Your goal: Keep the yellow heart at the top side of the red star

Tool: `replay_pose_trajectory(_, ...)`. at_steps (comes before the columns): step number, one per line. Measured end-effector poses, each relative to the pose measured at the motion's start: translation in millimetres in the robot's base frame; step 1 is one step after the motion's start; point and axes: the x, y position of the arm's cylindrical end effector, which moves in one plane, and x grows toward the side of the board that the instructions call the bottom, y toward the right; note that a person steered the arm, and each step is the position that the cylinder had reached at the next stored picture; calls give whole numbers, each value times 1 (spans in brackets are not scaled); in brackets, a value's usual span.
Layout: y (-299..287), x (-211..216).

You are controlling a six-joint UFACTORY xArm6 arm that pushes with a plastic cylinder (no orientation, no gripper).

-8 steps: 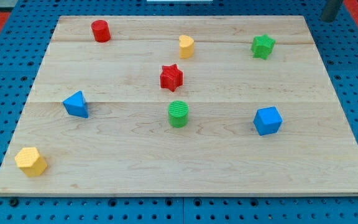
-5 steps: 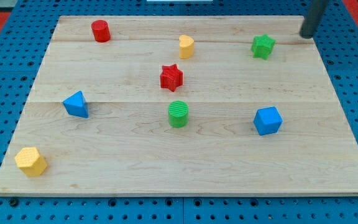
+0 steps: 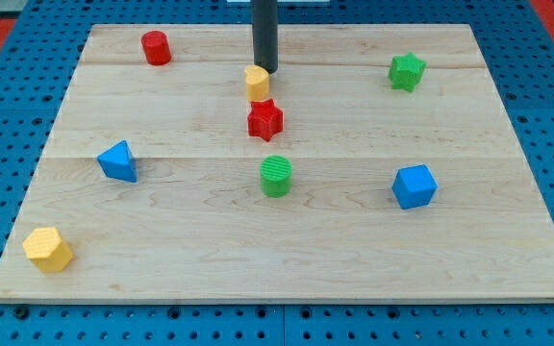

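At the view's lower left corner of the bench (image 3: 508, 240) sits a yellow hexagonal block (image 3: 47, 249), with a blue triangular block (image 3: 118, 160) and a red cylinder (image 3: 156, 47) farther up. Mid-board, the yellow heart (image 3: 257, 82) lies just above the red star (image 3: 265, 120), nearly touching it, a green cylinder (image 3: 276, 176) below. The rod's tip (image 3: 265, 70) touches the heart's upper right edge; the arm carries no gripper. A green star (image 3: 407, 71) and blue cube (image 3: 414, 185) stand right.

— Where's your tip (image 3: 266, 69) sitting?

— Right against the yellow heart (image 3: 257, 83), on its upper right side.

— And the heart?

— You've got it just above the red star (image 3: 265, 120), nearly touching; the green cylinder (image 3: 276, 176) sits below both.
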Motion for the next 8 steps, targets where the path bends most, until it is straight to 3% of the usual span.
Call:
replay_pose_trajectory(1, -46, 1)
replay_pose_trajectory(3, -35, 54)
replay_pose_trajectory(4, -31, 30)
replay_pose_trajectory(6, -12, 22)
replay_pose_trajectory(7, 38, 18)
replay_pose_trajectory(8, 65, -33)
